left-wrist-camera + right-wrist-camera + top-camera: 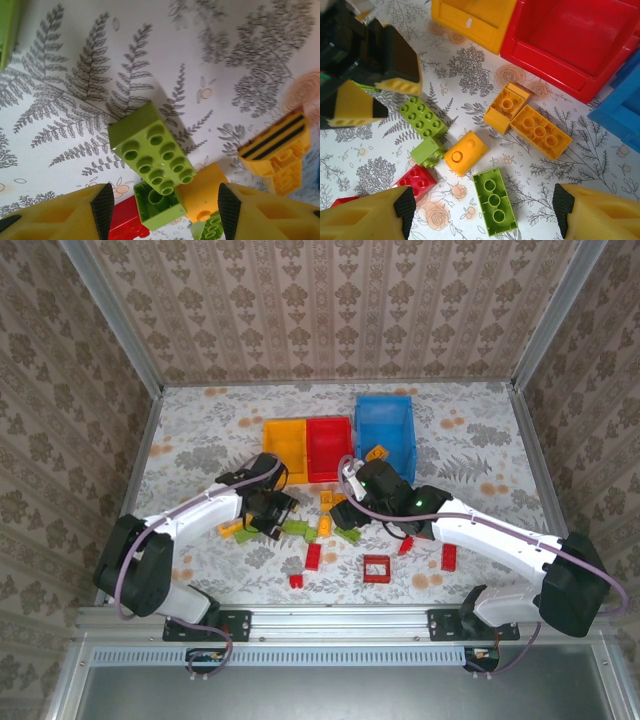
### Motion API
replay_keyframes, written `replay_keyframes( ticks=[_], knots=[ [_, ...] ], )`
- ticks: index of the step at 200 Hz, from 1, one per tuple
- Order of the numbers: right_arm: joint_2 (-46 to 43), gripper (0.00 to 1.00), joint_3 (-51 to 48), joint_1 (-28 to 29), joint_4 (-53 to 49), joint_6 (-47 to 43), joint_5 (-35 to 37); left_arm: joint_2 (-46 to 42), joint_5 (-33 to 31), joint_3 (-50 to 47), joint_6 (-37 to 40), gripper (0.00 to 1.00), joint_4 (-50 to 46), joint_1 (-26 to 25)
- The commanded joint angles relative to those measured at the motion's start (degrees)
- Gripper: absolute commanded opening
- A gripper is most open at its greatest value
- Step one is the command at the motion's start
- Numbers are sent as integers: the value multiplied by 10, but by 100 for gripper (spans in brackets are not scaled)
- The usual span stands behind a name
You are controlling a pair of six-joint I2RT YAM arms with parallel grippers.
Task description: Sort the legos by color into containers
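Observation:
Legos lie scattered on the floral table in front of the orange-yellow bin (283, 445), the red bin (329, 445) and the blue bin (385, 425). My left gripper (165, 212) is open above a lime 2x4 brick (152, 152), a small upturned lime brick (157, 205) and an orange brick (202, 192); nothing is gripped. My right gripper (484, 210) is open too, its fingers well above an upturned lime brick (494, 200) that lies flat on the table. A rounded orange brick (466, 152) and a red brick (415, 181) sit just beyond it.
Two orange bricks (540, 131) lie near the red bin's front wall (555, 75). The left gripper (377, 97) hangs close at the upper left of the right wrist view. Red bricks (313, 556), a red frame (376, 568) and another red brick (449, 557) lie nearer the arms.

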Motion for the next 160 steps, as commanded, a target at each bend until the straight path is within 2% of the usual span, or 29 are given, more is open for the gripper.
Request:
replay_keyframes(
  ticks=[1, 26, 51, 74, 95, 124, 160],
  knots=[
    [-14, 76, 0, 1, 5, -9, -14, 14, 3, -22, -106, 61, 27, -7],
    [-18, 77, 5, 1, 7, -9, -11, 30, -2, -27, -139, 61, 42, -17],
    [-11, 81, 46, -5, -22, 16, 35, 45, -4, -31, -157, 61, 54, -23],
    [9, 81, 113, -30, -60, 41, 37, 50, -15, -37, -169, 58, 60, -25],
    [15, 81, 135, -42, -56, 51, 24, 55, -23, -42, -174, 55, 65, -25],
    [19, 81, 135, -46, -55, 58, 15, 70, -28, -47, -173, 46, 84, -25],
    [18, 81, 122, -47, -52, 70, 10, 75, -35, -49, -165, 26, 98, -25]
  ],
)
